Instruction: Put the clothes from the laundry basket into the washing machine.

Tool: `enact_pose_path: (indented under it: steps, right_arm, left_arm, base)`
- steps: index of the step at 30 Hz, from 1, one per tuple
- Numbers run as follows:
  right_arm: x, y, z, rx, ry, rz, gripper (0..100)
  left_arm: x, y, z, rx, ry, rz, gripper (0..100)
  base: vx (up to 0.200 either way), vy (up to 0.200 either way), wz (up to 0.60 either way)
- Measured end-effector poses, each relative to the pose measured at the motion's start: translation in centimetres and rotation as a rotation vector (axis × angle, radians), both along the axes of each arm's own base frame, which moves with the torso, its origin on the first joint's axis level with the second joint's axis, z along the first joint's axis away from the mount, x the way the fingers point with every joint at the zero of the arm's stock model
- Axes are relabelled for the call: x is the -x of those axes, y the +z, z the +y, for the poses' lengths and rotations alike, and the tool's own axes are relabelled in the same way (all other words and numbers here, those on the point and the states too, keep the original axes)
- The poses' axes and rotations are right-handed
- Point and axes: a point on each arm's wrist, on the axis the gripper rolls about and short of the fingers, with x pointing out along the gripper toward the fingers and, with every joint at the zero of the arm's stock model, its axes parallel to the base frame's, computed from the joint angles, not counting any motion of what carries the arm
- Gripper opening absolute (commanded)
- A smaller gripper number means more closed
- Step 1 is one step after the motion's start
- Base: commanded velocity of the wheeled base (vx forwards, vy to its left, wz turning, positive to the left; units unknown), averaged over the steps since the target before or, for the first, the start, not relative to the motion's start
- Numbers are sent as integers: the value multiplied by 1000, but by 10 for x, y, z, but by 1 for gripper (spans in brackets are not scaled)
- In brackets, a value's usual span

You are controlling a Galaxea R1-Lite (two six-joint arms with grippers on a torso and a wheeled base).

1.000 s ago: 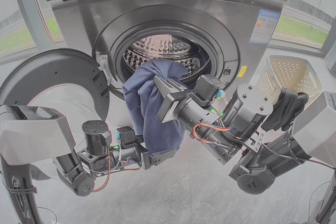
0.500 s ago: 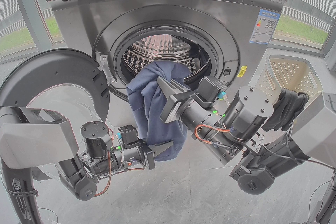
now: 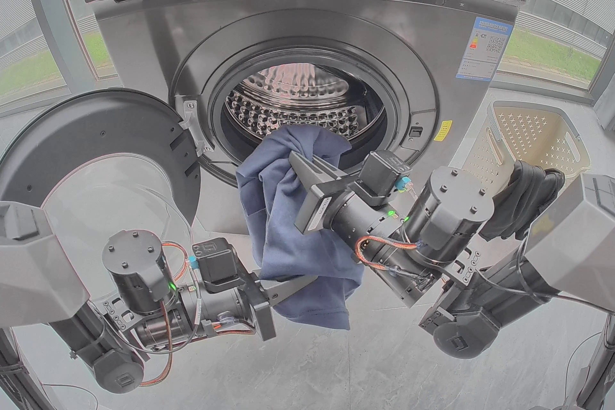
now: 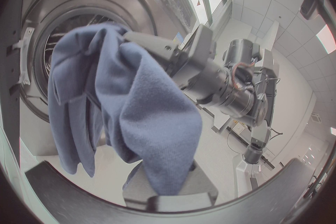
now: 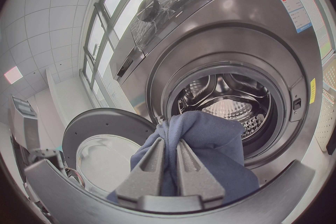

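Sagging lower now, blue garment hangs clamped in right claw.

One washing machine with one open door, one blue garment, one black garment, one laundry basket, and two grippers: left gripper, right gripper.

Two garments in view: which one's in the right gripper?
The blue garment, clamped in the right gripper before the drum opening; the black garment hangs at the laundry basket rim.
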Motion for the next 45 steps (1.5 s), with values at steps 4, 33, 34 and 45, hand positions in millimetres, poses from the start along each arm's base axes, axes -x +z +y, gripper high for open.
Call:
enact_pose_path:
  steps: [4, 33, 34, 45]
  right_arm:
    - [-1, -2, 1, -3, 1, -1, 100]
    - [-25, -45, -66, 137, -183, 153, 100]
    - [-27, -47, -67, 140, -189, 158, 100]
    - [-51, -70, -88, 173, -268, 207, 100]
  left_arm:
    - [5, 6, 0, 11, 5, -15, 0]
    - [-30, 55, 12, 221, 209, -90, 0]
    - [-29, 56, 12, 223, 207, -93, 0]
    - [-22, 64, 14, 237, 191, -113, 0]
  base:
    - [0, 0, 0]
    - [0, 0, 0]
    - [0, 0, 0]
    - [0, 0, 0]
